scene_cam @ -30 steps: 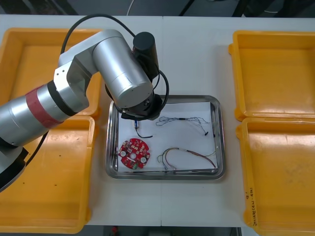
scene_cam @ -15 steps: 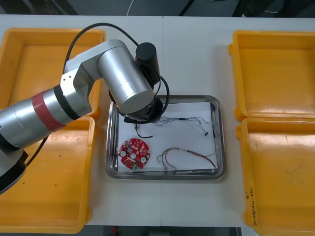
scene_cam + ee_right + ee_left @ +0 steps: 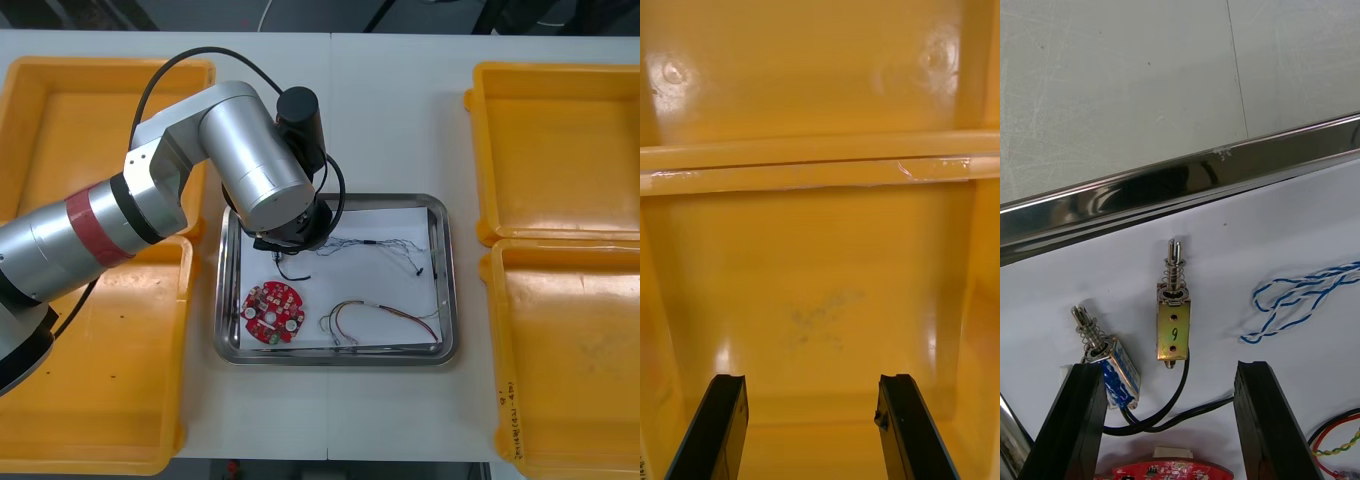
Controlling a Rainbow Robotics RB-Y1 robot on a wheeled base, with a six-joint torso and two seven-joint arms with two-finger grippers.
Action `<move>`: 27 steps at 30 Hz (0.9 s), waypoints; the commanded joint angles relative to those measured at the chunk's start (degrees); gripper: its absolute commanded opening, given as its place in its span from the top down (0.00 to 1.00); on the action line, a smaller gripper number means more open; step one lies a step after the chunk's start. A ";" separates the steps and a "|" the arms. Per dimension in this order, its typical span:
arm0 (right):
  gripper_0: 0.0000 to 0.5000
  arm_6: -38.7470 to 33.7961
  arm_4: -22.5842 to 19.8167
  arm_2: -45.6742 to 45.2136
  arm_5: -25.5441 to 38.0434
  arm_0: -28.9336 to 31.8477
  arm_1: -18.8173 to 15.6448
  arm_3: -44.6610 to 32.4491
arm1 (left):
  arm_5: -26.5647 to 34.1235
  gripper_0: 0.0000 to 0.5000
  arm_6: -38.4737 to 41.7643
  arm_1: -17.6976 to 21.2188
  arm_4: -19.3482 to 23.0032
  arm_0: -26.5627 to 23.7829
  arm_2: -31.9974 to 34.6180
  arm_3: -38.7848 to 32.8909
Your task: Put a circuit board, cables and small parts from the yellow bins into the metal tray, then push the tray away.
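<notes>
Front view: L arm (image 3: 250, 170) reaches in from the left side, wrist over the far-left corner of the metal tray (image 3: 447, 290), so from up here I can't see its end effector. Tray sits on the table (image 3: 400, 110) btw the yellow bins (image 3: 100, 380), white inside. In it: red circuit board (image 3: 272, 313) at near-left, red and yellow cable (image 3: 375, 312) just right of the board, blue and white cable (image 3: 375, 243) along the far side.

Left wrist view: left end effector (image 3: 1169, 371) is open, fingers wide apart, gripping nothing. Two small metal parts (image 3: 1172, 322) lie on the white liner just ahead of the fingertips, btw them and the tray rim. The brass-coloured one lines up w/ the gap, the blue-wrapped one sits right by one finger. A thin black cable (image 3: 1161, 416) loops from both and runs btw the fingers.

Right wrist view: right end effector (image 3: 811, 379) also open, nothing in it, parked over a bin floor.
</notes>
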 commanded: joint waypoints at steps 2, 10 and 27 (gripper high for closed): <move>0.00 -3.51 0.97 -1.35 0.16 1.44 0.22 -2.49 | -0.59 0.00 5.80 -1.45 -0.34 0.25 -0.98 -0.73; 0.00 -5.00 1.06 -1.17 0.16 2.05 0.31 -3.90 | -0.41 0.00 5.53 -1.10 -0.34 0.16 -0.54 -1.26; 0.00 -6.59 0.18 -0.91 0.16 2.23 0.31 -3.90 | 12.51 0.00 -3.70 2.41 6.34 -0.46 14.40 -5.83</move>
